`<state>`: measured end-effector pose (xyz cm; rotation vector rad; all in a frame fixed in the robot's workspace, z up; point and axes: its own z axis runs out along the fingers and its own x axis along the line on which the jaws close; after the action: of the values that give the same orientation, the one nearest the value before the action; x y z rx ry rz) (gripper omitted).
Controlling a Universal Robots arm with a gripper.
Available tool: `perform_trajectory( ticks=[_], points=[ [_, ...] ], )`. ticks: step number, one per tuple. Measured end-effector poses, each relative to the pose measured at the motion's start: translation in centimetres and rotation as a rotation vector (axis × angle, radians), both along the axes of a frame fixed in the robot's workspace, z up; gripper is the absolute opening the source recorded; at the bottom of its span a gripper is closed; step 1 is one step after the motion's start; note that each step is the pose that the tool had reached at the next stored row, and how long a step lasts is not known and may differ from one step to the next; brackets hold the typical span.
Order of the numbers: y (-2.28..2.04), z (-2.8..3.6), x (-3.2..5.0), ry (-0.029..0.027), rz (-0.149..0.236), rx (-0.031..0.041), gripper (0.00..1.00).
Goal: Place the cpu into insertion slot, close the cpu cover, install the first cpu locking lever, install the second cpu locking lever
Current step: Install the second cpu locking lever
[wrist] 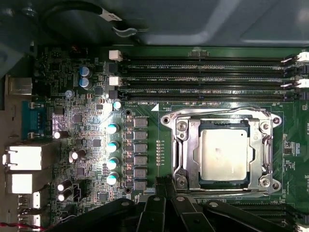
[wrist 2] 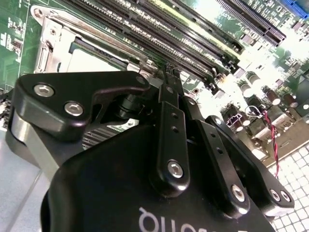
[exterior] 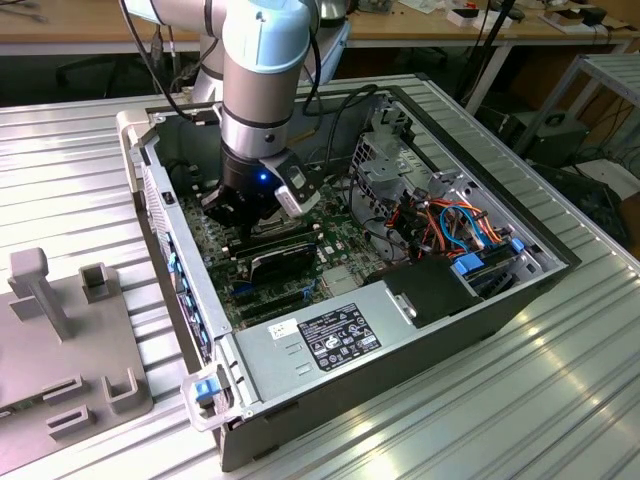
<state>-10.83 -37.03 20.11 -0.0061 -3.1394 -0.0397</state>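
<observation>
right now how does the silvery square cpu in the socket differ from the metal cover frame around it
In the first wrist view, the flat silvery-grey square cpu is a solid plate with a plain top; the thin silvery metal cpu cover frame is an open frame with a large window, lying down around the chip. The frame is larger and reaches past the chip. Both are square, metallic and level with the board.

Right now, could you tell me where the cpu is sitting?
In the first wrist view, the cpu lies in the insertion slot, framed by the cpu cover, beside the long memory slots.
</observation>
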Motion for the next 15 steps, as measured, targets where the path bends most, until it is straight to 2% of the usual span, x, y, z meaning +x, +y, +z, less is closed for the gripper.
perform_trajectory(
  ticks=[4, 6, 11, 15],
  points=[
    [-0.11, 0.21, 0.01, -0.0001, 0.0, -0.0002, 0.11],
    [-0.04, 0.55, 0.01, -0.0001, 0.0, 0.0001, 0.11],
    [0.14, 0.79, 0.03, 0.0001, 0.0, -0.0002, 0.11],
    [0.16, 0.81, 0.35, 0.0, 0.0, -0.0001, 0.11]
  ],
)
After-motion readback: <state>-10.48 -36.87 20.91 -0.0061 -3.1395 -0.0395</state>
